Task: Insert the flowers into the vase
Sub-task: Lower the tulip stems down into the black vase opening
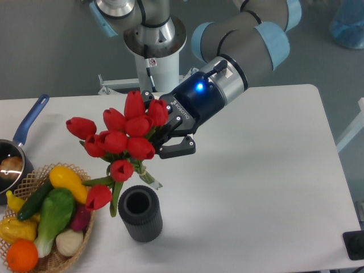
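The flowers (122, 139), a bunch of red tulips with green stems, hang in the air left of the table's middle, tilted with the blooms up and left and the stem ends pointing down. My gripper (165, 133) is shut on the stems just right of the blooms. The vase (140, 215), a dark grey ribbed cylinder with an open round mouth, stands upright on the table right below the stem ends. The lowest stems and one drooping bloom (98, 197) reach down to the left of the vase's rim, outside the mouth.
A wicker basket (85, 219) full of colourful vegetables sits at the front left, close to the vase. A blue-handled saucepan (23, 133) lies at the left edge. The arm's white base (153, 51) stands behind the table.
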Tool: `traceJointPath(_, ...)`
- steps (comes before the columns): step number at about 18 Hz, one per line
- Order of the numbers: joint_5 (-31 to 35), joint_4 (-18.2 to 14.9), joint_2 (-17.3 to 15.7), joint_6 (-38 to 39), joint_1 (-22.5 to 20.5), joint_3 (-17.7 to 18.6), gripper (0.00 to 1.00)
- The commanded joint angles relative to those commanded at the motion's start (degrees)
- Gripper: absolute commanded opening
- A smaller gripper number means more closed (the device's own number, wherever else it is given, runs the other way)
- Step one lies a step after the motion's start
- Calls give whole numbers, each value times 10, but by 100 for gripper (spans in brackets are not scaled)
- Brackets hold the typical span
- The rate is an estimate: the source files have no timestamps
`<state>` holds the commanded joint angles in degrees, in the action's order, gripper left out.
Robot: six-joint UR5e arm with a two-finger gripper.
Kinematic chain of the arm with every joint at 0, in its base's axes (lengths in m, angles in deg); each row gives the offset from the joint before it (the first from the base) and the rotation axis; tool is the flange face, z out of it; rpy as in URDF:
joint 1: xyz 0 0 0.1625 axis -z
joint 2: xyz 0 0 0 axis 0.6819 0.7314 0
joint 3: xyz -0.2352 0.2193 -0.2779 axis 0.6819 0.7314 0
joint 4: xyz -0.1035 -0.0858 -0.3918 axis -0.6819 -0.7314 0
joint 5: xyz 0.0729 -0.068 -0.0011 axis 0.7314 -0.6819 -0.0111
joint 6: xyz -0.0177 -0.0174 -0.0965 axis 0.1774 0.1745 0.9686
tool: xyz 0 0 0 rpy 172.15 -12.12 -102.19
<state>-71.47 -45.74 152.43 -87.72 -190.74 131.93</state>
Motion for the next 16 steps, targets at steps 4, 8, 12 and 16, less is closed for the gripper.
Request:
traceJointPath(4,-11,0,19,0,17,-8,0)
traceJointPath(8,-40,0,19,0,18,-3,0)
traceJointPath(12,-41,0,19,0,20,11,0)
traceJointPath(16,-41,0,19,-9,19,26,0)
